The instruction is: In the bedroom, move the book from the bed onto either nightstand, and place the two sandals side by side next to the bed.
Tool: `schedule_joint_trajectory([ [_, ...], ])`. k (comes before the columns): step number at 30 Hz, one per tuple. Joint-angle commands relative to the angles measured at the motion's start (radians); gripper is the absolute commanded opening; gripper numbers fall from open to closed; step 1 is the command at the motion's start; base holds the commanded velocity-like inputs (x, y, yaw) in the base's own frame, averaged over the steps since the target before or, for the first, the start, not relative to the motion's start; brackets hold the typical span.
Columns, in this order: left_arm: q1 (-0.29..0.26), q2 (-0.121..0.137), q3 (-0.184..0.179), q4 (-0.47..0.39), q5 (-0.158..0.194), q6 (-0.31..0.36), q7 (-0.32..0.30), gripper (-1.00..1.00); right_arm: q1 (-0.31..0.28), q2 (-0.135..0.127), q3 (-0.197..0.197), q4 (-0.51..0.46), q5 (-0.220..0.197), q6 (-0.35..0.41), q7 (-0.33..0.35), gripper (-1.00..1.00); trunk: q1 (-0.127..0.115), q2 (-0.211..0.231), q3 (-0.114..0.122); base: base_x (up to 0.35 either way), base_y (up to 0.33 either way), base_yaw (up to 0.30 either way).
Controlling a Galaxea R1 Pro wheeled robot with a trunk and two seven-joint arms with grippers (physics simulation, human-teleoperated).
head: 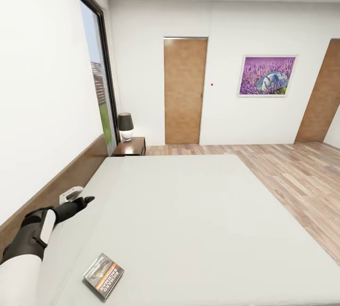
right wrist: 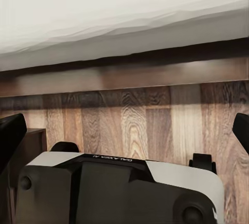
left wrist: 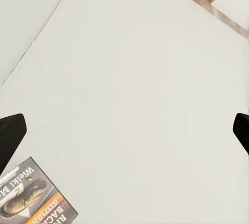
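Note:
The book (head: 103, 275), a thin dark paperback with an orange-and-white title band, lies flat on the bed (head: 189, 211) near its front left corner. My left gripper (head: 78, 200) hovers open over the mattress by the headboard, beyond the book and apart from it. In the left wrist view the book (left wrist: 31, 195) lies just short of the open left gripper (left wrist: 124, 130). A nightstand (head: 131, 146) with a black-shaded lamp (head: 125, 126) stands at the bed's far left corner. My right gripper (right wrist: 124, 136) is open and empty, low beside the bed's dark frame (right wrist: 124, 73). The two sandals are out of view.
The dark wood headboard (head: 71, 178) runs along the left wall under a tall window (head: 99, 79). Two tan doors (head: 184, 91) and a lavender picture (head: 267, 75) are on the far walls. Wood-plank floor (head: 293, 174) lies right of the bed. My own base (right wrist: 119, 187) sits under the right gripper.

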Motion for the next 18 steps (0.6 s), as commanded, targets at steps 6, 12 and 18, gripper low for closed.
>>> schedule_joint_trajectory([
  [6,0.0,-0.014,0.025,0.001,0.01,-0.017,0.001,1.0,-0.001,-0.004,-0.007,0.003,-0.007,0.002,0.004,1.0,0.0,-0.001,0.0,0.0,0.0,0.0],
  [12,0.0,-0.02,0.028,0.001,0.012,-0.02,0.001,1.0,-0.001,-0.004,-0.007,0.003,-0.007,0.002,0.004,1.0,0.0,-0.001,0.0,0.0,0.0,0.0],
  [18,0.0,-0.029,0.028,0.001,0.012,-0.02,0.001,1.0,-0.002,-0.004,-0.007,0.003,-0.007,0.002,0.004,1.0,0.0,-0.001,0.0,0.0,0.0,0.0],
])
